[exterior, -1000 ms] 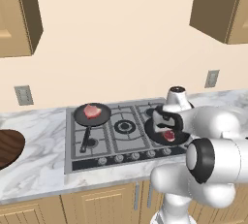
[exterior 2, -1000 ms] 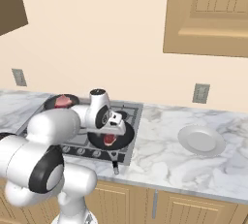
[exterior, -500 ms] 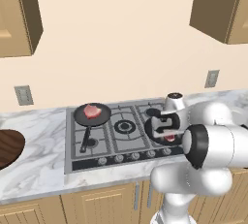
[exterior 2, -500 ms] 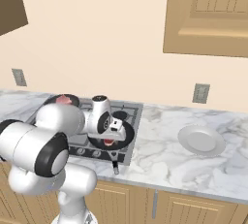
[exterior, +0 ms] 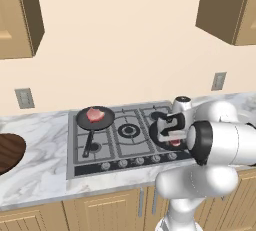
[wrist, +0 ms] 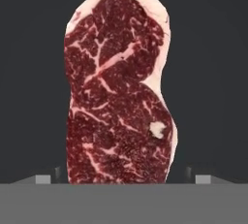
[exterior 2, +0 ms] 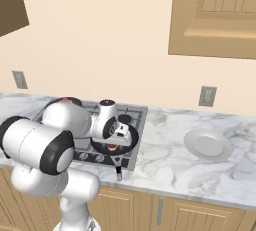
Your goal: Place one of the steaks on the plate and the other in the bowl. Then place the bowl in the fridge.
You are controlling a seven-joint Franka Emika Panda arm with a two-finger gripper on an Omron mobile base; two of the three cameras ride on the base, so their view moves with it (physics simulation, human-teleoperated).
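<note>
Fingers (wrist: 124,179) spread wide, empty, straddling dark-red marbled steak (wrist: 118,92) in black frying pan (wrist: 29,72); shallow closure risks slip.

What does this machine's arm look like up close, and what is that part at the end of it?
The arm is made of fat, glossy white rounded segments joined by dark bands, with a dark disc capping one joint. At its end sits a white and black gripper with two small dark fingers. No cables or markings are visible.
</note>
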